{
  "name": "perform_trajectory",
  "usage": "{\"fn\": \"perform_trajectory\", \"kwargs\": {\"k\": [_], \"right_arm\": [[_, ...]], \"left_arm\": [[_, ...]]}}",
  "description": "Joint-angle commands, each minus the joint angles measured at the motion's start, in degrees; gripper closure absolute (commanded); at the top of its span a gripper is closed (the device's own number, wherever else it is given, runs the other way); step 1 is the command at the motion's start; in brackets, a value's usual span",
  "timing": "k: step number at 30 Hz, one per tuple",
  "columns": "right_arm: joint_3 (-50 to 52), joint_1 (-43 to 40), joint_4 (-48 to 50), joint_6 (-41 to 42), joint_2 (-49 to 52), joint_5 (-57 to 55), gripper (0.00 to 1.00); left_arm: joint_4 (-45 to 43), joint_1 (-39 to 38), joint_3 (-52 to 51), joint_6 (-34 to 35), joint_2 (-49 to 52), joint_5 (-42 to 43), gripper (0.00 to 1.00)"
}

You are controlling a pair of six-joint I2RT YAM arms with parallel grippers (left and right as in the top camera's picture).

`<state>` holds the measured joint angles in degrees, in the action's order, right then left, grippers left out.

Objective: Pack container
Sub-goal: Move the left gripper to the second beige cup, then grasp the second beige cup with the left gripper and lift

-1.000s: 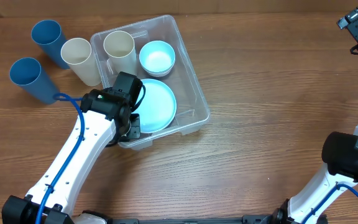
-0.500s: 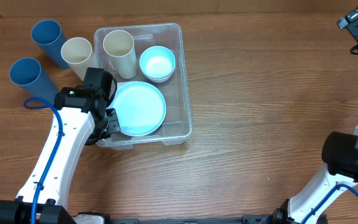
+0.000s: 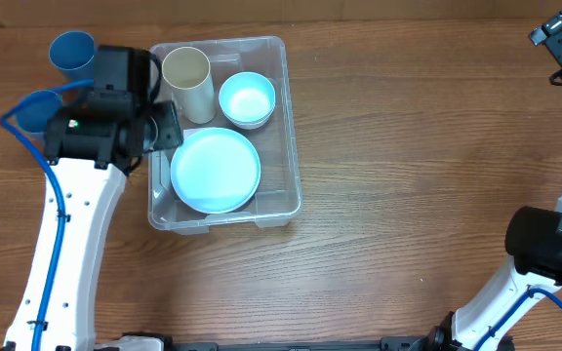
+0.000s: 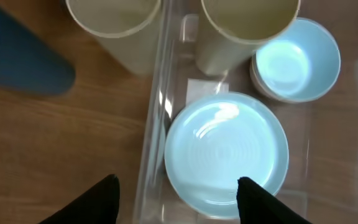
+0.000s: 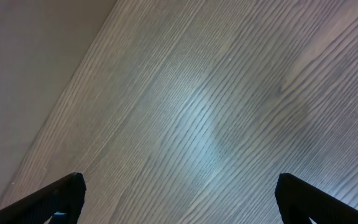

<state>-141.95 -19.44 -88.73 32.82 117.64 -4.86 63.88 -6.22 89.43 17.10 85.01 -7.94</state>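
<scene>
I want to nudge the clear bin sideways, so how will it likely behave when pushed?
The container looks like thin clear plastic, so its wall may flex first. Wide and low on the smooth table, it should slide rather than tip. The tall cream cup standing inside could topple if jolted.

The left arm (image 3: pixel 76 239) and the right arm (image 3: pixel 491 292) have smooth white links and bulky black joints, a thin blue cable (image 3: pixel 53 210) runs along each, and the fingers (image 4: pixel 95 202) are black and pointed.

Clear rectangular container (image 3: pixel 283 127) upright, open-topped; left of centre
</scene>
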Motion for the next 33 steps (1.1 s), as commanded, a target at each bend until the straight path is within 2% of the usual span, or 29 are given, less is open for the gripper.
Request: {"fn": "perform_trajectory", "kwargs": {"k": [1,6,8,12,14,19,23,25,26,29,30,31,33], "right_arm": [[-0.5,0.1,0.1,0.2,-0.6,-0.4,0.00],[-0.5,0.1,0.1,0.2,-0.6,-0.4,0.00],[-0.5,0.1,0.1,0.2,-0.6,-0.4,0.00],[-0.5,0.1,0.1,0.2,-0.6,-0.4,0.00],[-0.5,0.1,0.1,0.2,-0.6,-0.4,0.00],[-0.5,0.1,0.1,0.2,-0.6,-0.4,0.00],[-0.5,0.1,0.1,0.2,-0.6,-0.4,0.00],[-0.5,0.1,0.1,0.2,-0.6,-0.4,0.00],[-0.5,0.1,0.1,0.2,-0.6,-0.4,0.00],[-0.5,0.1,0.1,0.2,-0.6,-0.4,0.00],[-0.5,0.1,0.1,0.2,-0.6,-0.4,0.00],[-0.5,0.1,0.1,0.2,-0.6,-0.4,0.00],[-0.5,0.1,0.1,0.2,-0.6,-0.4,0.00]], "left_arm": [[-2.5,4.5,1.3,-0.2,0.1,-0.6,0.40],[-6.6,10.2,1.3,11.2,2.8,-2.1,0.43],[-8.6,10.8,1.3,11.8,4.6,-2.1,0.43],[-16.3,10.8,1.3,1.4,10.3,-2.0,0.34],[-20.2,10.8,1.3,-7.7,13.0,-2.1,0.29],[-22.9,10.8,1.3,-23.0,14.5,-1.2,0.23],[-23.4,10.8,1.3,-28.8,14.5,0.0,0.21],[-22.4,10.8,1.3,-28.8,14.5,1.7,0.28],[-21.3,10.8,1.3,-27.2,14.5,1.8,0.34],[-19.2,10.8,1.3,-15.7,14.5,1.8,0.44],[-18.5,10.8,1.3,-11.9,14.5,1.9,0.53],[-17.2,10.8,1.3,-5.4,14.5,1.9,0.58],[-15.5,10.8,1.3,3.1,14.5,1.8,0.58]]}}
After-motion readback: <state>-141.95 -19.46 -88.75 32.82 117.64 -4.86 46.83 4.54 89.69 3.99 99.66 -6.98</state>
